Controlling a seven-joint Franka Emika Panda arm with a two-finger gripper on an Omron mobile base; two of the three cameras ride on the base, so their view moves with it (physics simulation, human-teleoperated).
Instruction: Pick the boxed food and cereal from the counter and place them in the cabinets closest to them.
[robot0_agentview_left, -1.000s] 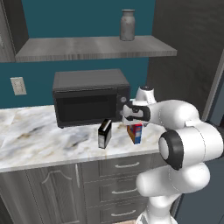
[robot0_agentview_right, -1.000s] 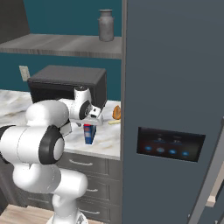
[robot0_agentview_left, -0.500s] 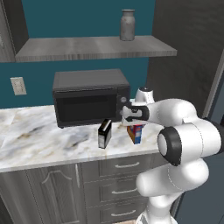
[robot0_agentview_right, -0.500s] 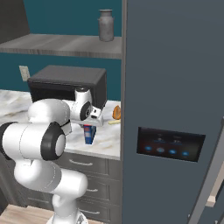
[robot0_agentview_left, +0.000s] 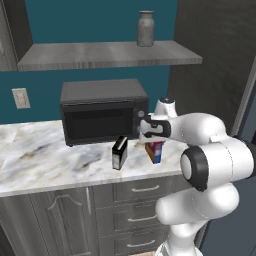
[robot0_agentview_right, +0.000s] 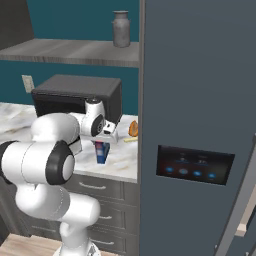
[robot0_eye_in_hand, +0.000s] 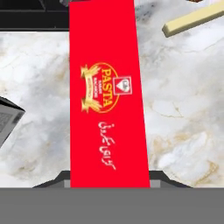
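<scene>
My tool (robot0_agentview_left: 151, 141) straddles the pasta carton (robot0_eye_in_hand: 107, 96), grip state unclear; next: confirm clamp, lift toward cabinet.

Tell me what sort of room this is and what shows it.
A kitchen, rendered rather than real. A marble counter over grey drawers carries a black microwave, and a tall fridge with a small display panel stands at its end. A red carton marked PASTA stands on the marble.

Two rear base views, close hand view
</scene>
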